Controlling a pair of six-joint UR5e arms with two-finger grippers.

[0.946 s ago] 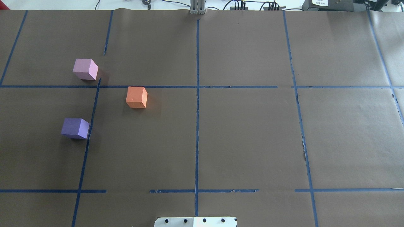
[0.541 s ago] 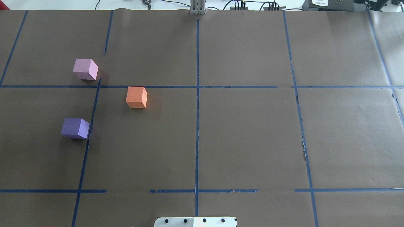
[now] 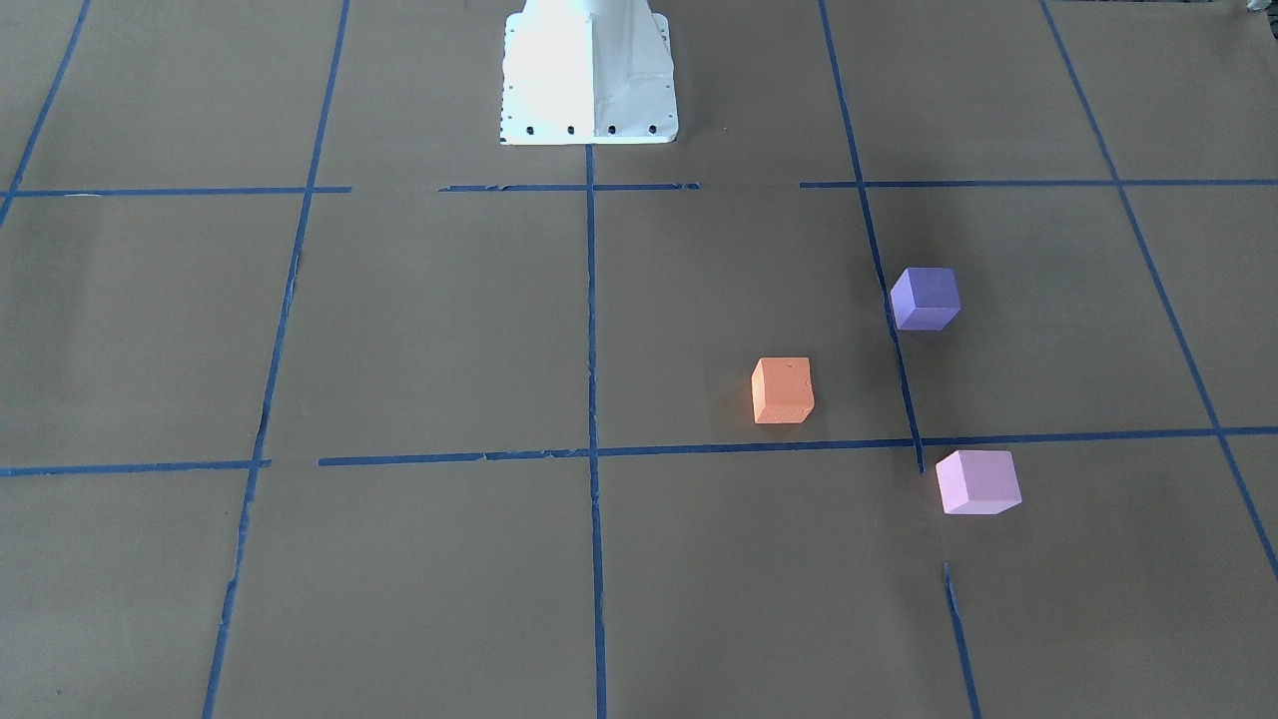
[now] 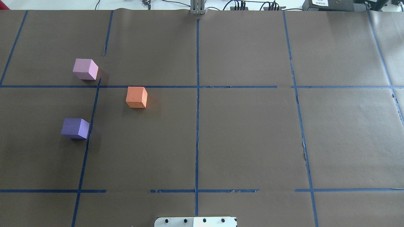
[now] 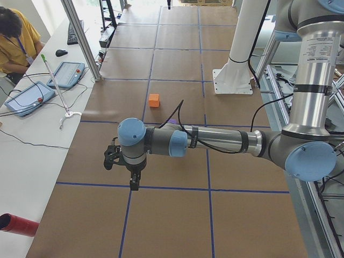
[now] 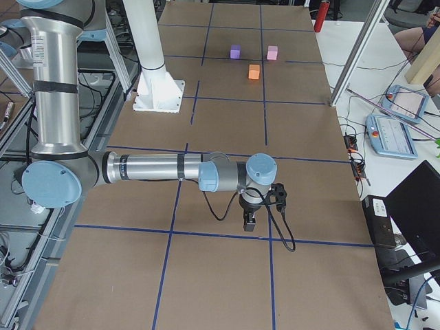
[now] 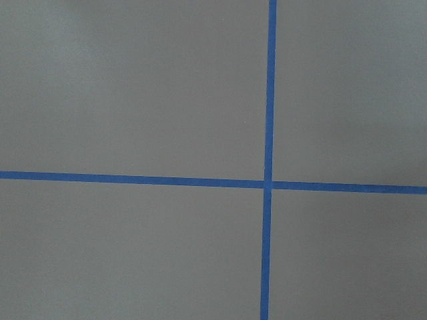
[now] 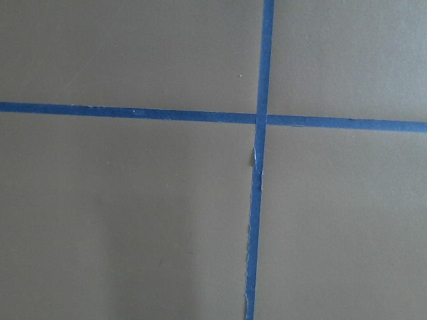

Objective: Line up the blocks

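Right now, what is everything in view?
Pale pink block: one, left half, farthest from the robot.
Orange block: one, left half, nearest the centre line.
Dark purple block: one, left half, nearest the robot.
Table: one, brown paper, blue tape grid.
Red cylinder: one, beside the table's left end.
Operator: one, yellow shirt, side bench.
Base plate: one, white, robot's edge.
Left gripper: one, black, away from the blocks; state unclear.
Right gripper: one, black, away from the blocks; state unclear.
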